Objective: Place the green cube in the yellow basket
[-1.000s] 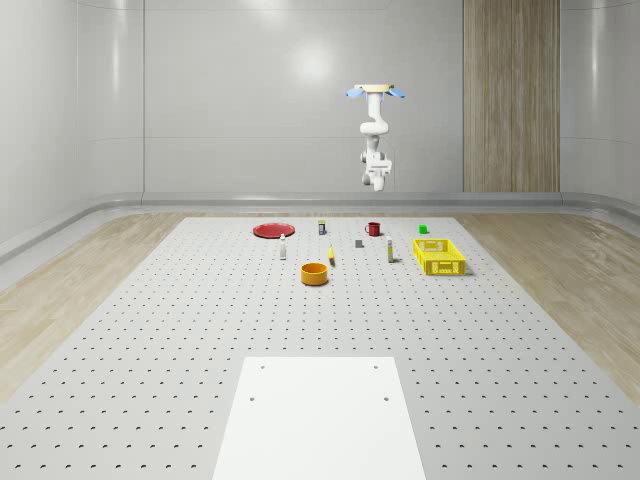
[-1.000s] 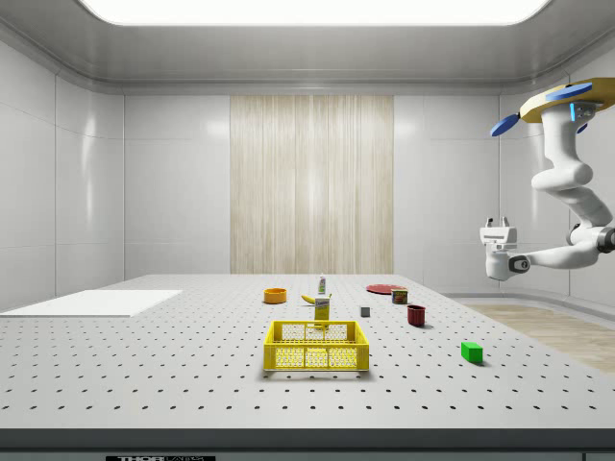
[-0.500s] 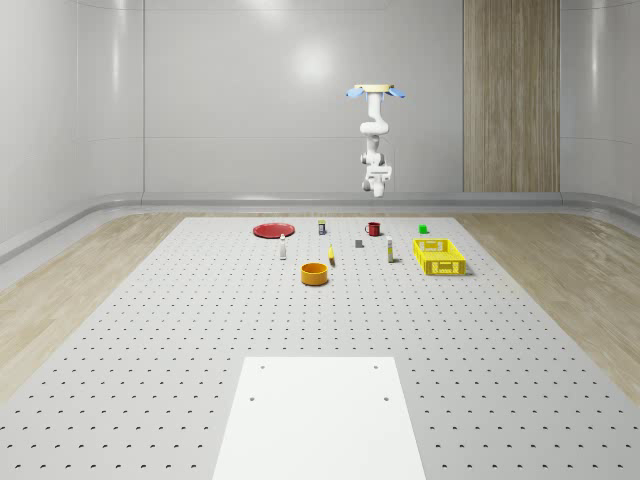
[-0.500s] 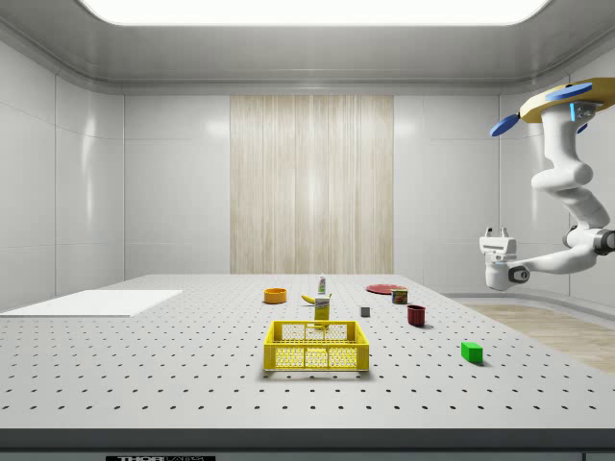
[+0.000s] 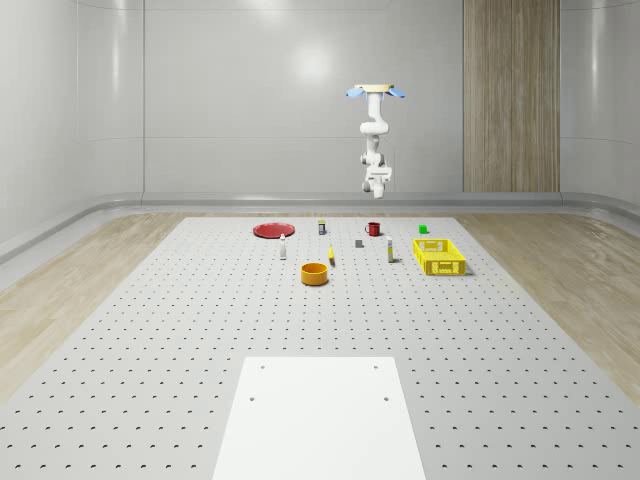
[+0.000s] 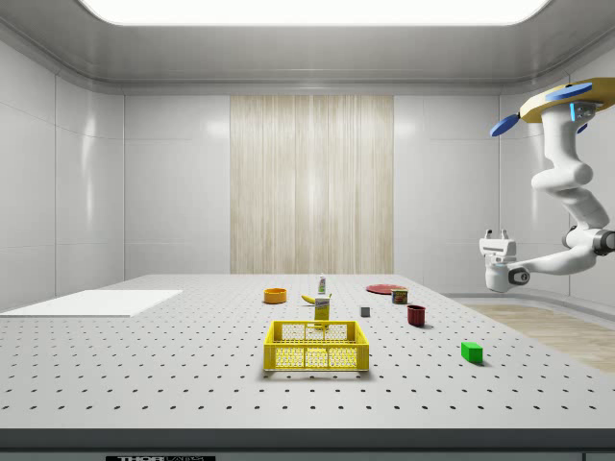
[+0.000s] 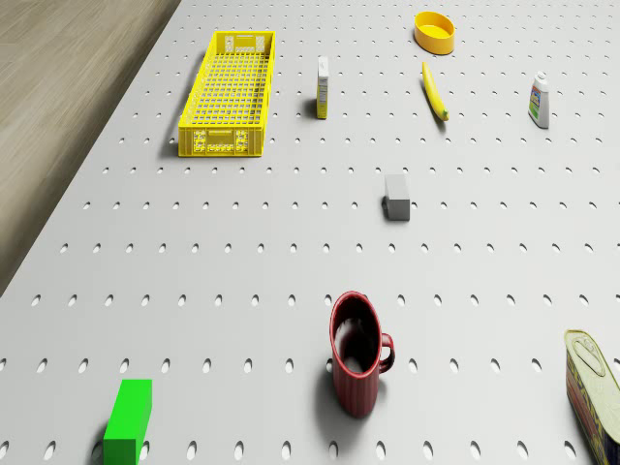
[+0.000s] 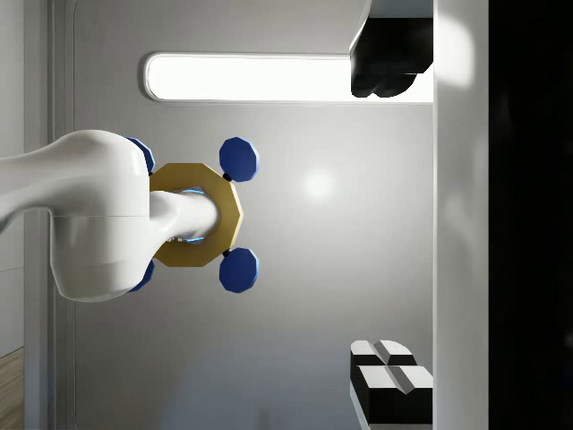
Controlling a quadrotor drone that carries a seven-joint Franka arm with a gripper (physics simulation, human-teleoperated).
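Observation:
The green cube (image 5: 423,229) (image 6: 471,351) (image 7: 129,419) lies on the perforated table near its far edge, apart from the yellow basket (image 5: 438,268) (image 6: 317,359) (image 7: 199,141). The basket stands nearer the whole-scene view's front, with nothing inside it. My drone (image 5: 373,90) (image 6: 567,96) hovers high over the table's far edge, roughly behind the red mug. The arm hangs below it. My gripper (image 5: 376,174) (image 6: 497,233) (image 8: 389,224) points upward, well above the cube, open and holding nothing. In the wrist view its fingers (image 8: 387,380) frame the drone's underside.
A red mug (image 7: 356,363), a grey block (image 7: 396,197), a carton (image 7: 323,87), a banana (image 7: 435,92), an orange bowl (image 7: 434,31), a white bottle (image 7: 541,100) and a tin (image 7: 593,387) stand around. A red plate (image 5: 271,230) lies far left; a white mat (image 5: 320,415) lies in front.
The wrist has turned, so the hand sits slightly lower in the whole-scene view and in the side view. The drone and the table objects have not moved.

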